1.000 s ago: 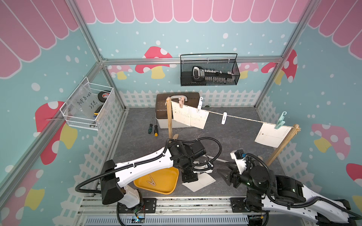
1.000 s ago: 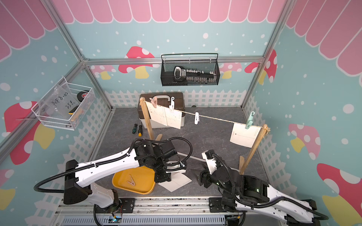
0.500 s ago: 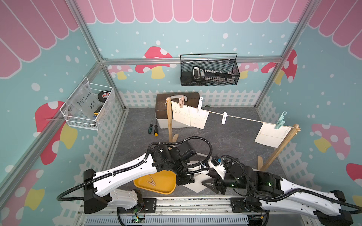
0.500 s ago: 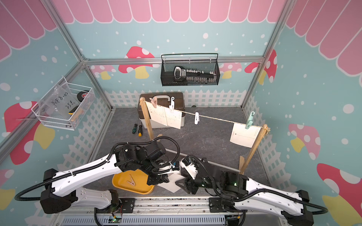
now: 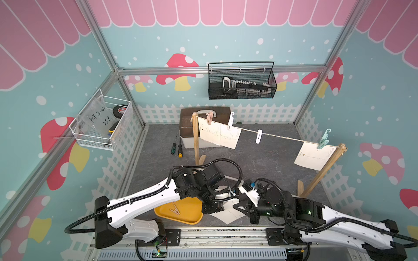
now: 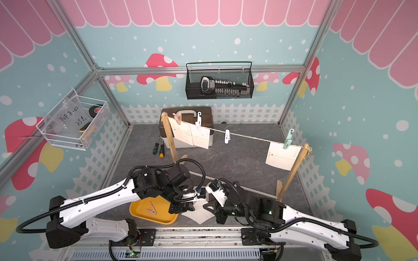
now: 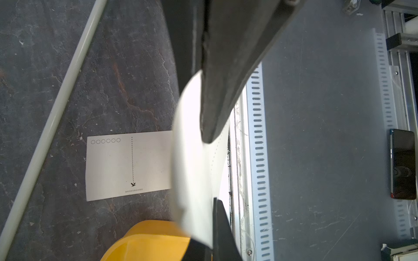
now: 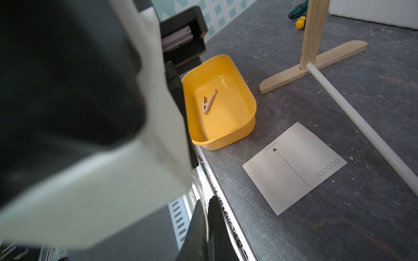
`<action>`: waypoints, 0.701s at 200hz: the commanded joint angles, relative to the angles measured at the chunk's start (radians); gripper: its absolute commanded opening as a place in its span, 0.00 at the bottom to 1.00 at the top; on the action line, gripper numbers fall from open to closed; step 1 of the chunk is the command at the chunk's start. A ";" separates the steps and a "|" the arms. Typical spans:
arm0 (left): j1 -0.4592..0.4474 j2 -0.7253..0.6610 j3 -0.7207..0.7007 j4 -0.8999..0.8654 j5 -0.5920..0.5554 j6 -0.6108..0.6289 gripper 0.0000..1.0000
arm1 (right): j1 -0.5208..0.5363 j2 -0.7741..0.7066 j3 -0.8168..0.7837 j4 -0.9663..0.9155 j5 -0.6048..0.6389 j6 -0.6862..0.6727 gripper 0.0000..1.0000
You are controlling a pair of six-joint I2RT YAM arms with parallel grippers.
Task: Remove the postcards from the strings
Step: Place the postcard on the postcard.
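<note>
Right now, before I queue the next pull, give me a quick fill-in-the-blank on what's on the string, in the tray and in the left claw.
Postcards pegged to the string number ____.
The yellow tray holds a single ____.
The left claw is shut on a ____.
Missing words: three; peg; postcard.

The curled postcard (image 7: 194, 158) in the left pincer (image 7: 212, 170) is blurred, one end hidden behind a finger; it covers one end of the flat postcard (image 7: 129, 165) near the worktop's (image 7: 67, 67) front edge; the yellow tray (image 7: 144, 244) is cut off by the picture's edge; in the right wrist view a blurred black-and-white mass (image 8: 79, 113) cannot be identified; the hanging postcard's (image 5: 313, 158) fine print is too small to read.
</note>
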 commanded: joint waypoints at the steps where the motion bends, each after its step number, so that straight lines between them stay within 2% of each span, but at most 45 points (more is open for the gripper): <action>1: 0.024 0.016 0.018 0.053 -0.048 -0.082 0.01 | 0.009 0.013 -0.002 0.042 -0.032 -0.053 0.00; 15: 0.031 0.022 0.024 0.053 -0.117 -0.127 0.31 | 0.009 -0.002 0.001 0.025 0.021 -0.054 0.00; 23: 0.036 0.015 0.019 0.053 -0.138 -0.138 0.43 | 0.009 -0.016 0.004 0.014 0.062 -0.052 0.00; 44: 0.039 -0.042 -0.021 0.087 -0.206 -0.150 0.60 | 0.009 -0.074 -0.002 -0.016 0.172 -0.033 0.00; 63: 0.041 -0.149 -0.084 0.167 -0.294 -0.170 0.72 | 0.009 -0.129 -0.019 -0.029 0.248 0.002 0.00; 76: 0.040 -0.240 -0.139 0.245 -0.365 -0.190 0.85 | 0.009 -0.152 -0.034 -0.035 0.292 0.045 0.00; 82: 0.039 -0.284 -0.168 0.284 -0.398 -0.198 0.98 | 0.009 -0.157 -0.044 -0.036 0.319 0.071 0.00; 110: 0.040 -0.465 -0.280 0.465 -0.497 -0.232 0.99 | 0.008 -0.126 -0.092 -0.010 0.376 0.259 0.00; 140: 0.043 -0.582 -0.357 0.617 -0.587 -0.287 0.99 | 0.008 -0.070 -0.185 0.100 0.361 0.462 0.00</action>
